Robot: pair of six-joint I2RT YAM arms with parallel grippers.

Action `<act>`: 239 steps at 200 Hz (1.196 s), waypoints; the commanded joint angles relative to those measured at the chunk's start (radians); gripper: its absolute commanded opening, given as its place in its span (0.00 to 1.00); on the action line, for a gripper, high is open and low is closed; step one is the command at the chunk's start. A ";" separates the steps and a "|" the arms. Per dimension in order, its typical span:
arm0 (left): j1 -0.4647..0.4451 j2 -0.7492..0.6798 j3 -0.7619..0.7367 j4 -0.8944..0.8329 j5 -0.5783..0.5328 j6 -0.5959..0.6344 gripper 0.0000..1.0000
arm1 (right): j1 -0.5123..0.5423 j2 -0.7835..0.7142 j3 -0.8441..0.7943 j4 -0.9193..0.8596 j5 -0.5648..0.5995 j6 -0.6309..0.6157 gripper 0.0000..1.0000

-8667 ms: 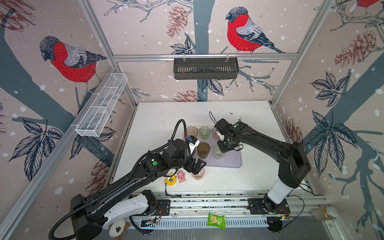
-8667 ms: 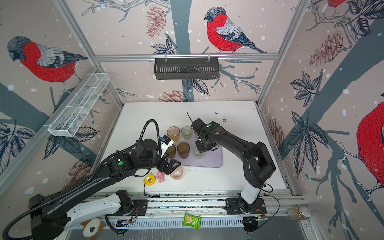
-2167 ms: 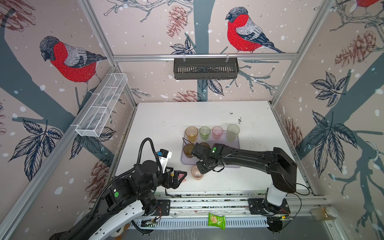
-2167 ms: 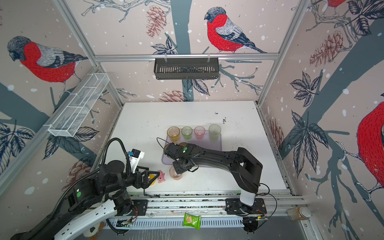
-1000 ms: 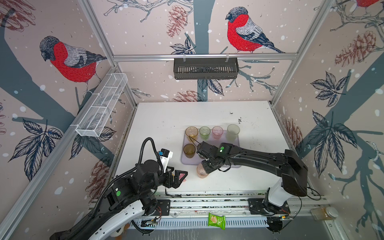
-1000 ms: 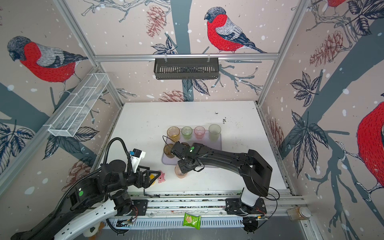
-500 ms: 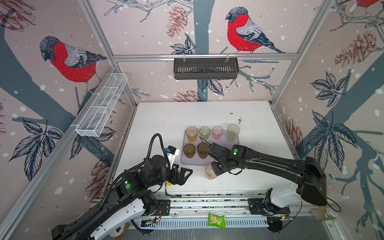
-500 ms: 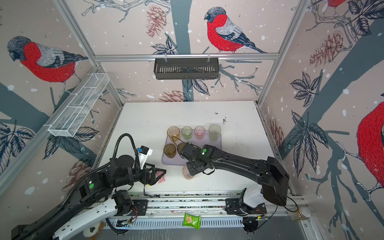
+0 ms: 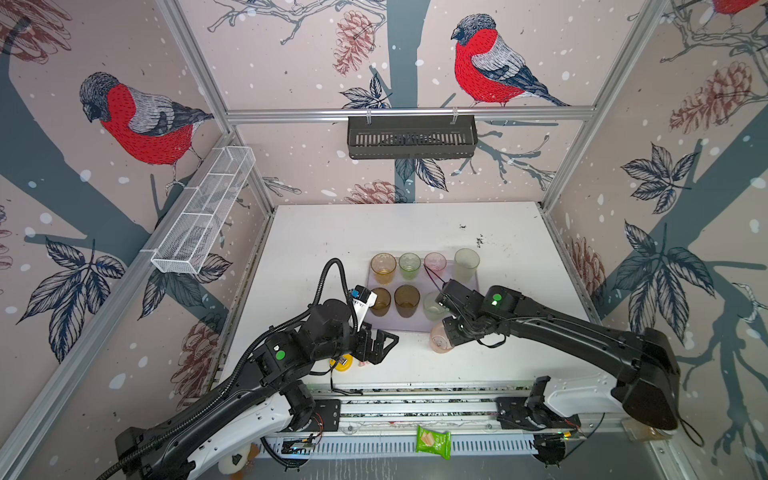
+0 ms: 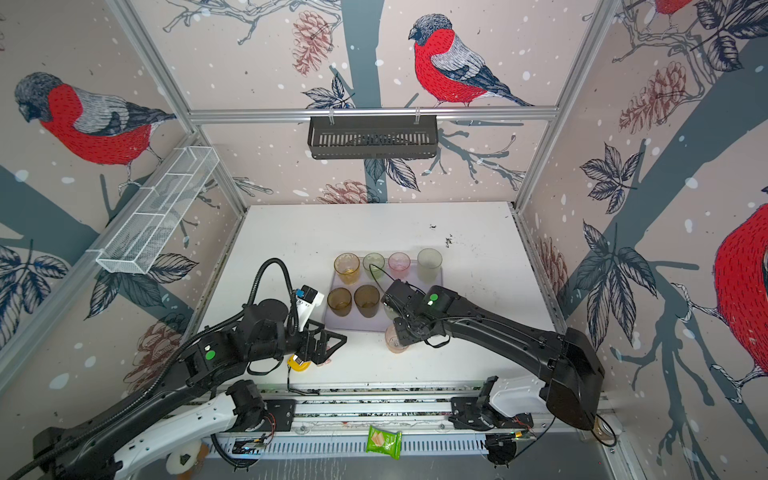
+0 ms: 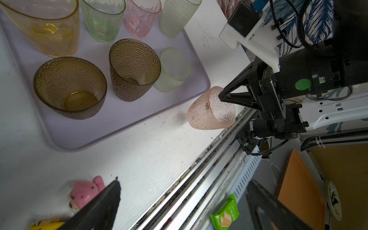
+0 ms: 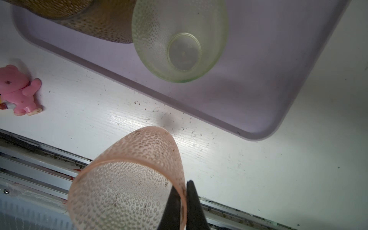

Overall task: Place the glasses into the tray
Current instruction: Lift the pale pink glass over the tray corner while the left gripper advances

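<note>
Pink and dimpled, one glass (image 11: 211, 111) hangs tilted just outside the tray (image 11: 111, 123), beside its near edge above the bench (image 11: 149, 159). Its rim is pinched between the closed jaws of the right gripper (image 11: 221, 95). Inside the tray stand an amber glass (image 9: 383, 268), a green glass (image 9: 409, 266), a faceted pink glass (image 9: 434, 264), a frosted glass (image 9: 466, 266), two brown glasses (image 9: 406, 301) and a pale green glass (image 9: 433, 306). Off the tray's near left corner, the left gripper (image 9: 386, 349) gapes wide and empty above a pink toy figure (image 11: 85, 191).
</note>
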 commanded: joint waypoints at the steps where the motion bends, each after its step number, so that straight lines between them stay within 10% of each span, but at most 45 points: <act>1: 0.001 0.026 0.021 0.066 0.008 0.035 0.98 | -0.021 -0.019 0.000 -0.031 0.019 -0.024 0.02; 239: 0.125 0.144 0.138 0.083 0.124 0.136 0.98 | -0.364 -0.065 0.097 -0.108 0.067 -0.205 0.01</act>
